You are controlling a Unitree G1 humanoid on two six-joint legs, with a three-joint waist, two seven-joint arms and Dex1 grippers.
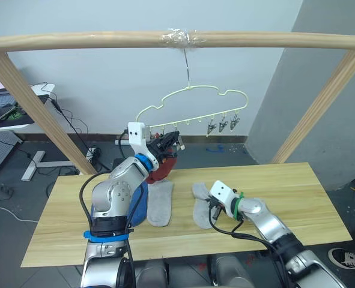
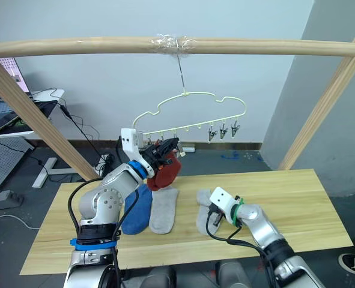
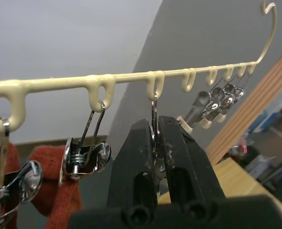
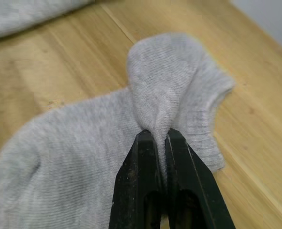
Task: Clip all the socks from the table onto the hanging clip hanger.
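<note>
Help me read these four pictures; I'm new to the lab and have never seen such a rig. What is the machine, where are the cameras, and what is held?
It is a two-armed humanoid robot. The two wide pictures come from cameras on its head, looking down over its arms. The two close-ups come from cameras on its wrists, looking along each tool's black fingers.

On the wooden table lie a blue sock and two grey socks. The right tool is pinching a fold of one grey sock, which lies flat on the table.

Above, a pale-yellow clip hanger hangs from a wooden pole. A rust-red sock hangs there already. The left tool is raised to the hanger and shut on a metal clip.
</note>
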